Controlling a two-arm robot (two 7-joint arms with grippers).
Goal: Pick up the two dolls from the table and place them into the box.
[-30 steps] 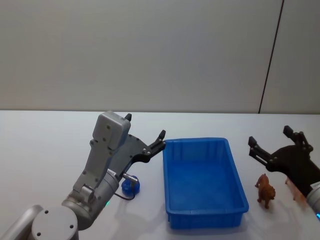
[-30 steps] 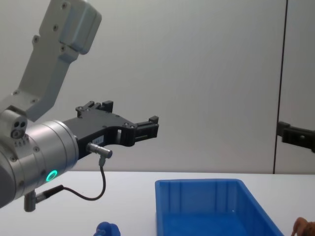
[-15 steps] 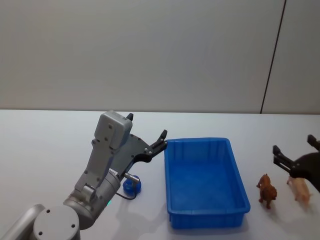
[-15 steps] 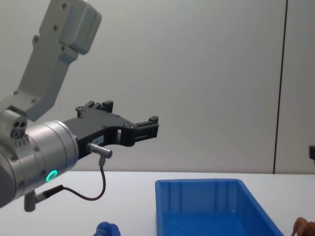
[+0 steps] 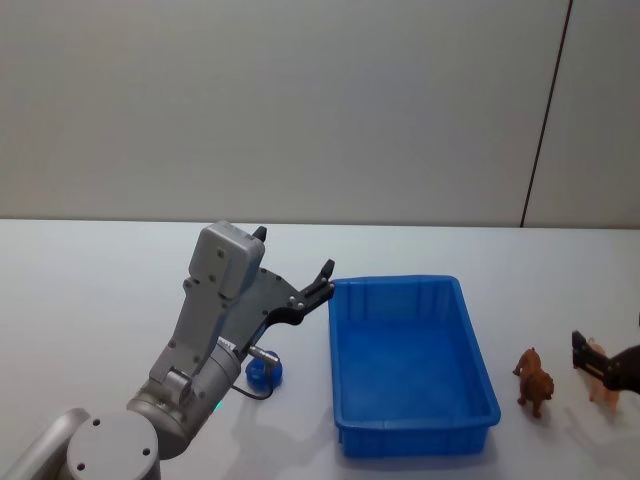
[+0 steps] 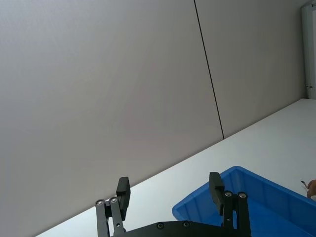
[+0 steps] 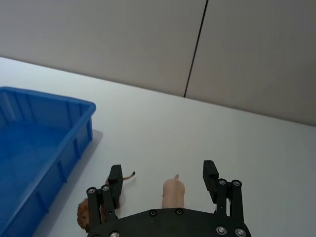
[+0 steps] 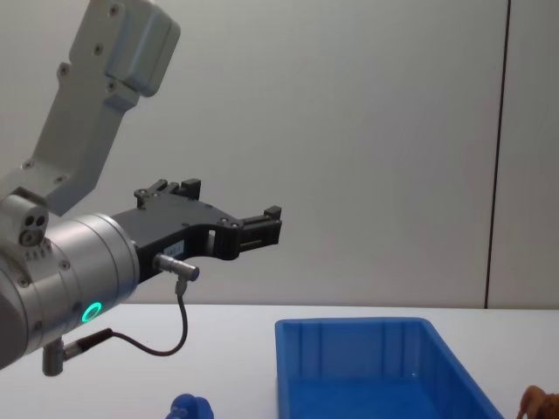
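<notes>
The blue box (image 5: 395, 283) stands in the middle of the white table (image 5: 90, 290). The bright blue doll (image 5: 262, 372) lies left of the box, partly hidden under my left arm. My left gripper (image 5: 293, 251) hangs open and empty above it, level with the box's far left corner. The brown doll (image 5: 533, 380) stands right of the box. My right gripper (image 5: 608, 340) is open at the far right edge, beyond the brown doll. In the right wrist view its fingers (image 7: 115, 174) straddle a pale toy (image 7: 173, 192), with the brown doll (image 7: 84, 215) beside it.
A pale pink animal figure (image 5: 603, 385) stands on the table right of the brown doll, under my right gripper. A grey wall (image 5: 300, 100) with a dark vertical seam closes off the far side of the table. The box (image 8: 349, 327) holds nothing.
My right gripper has come down and further to the right, and is now over the pale toy. The left arm and both dolls stayed put.
</notes>
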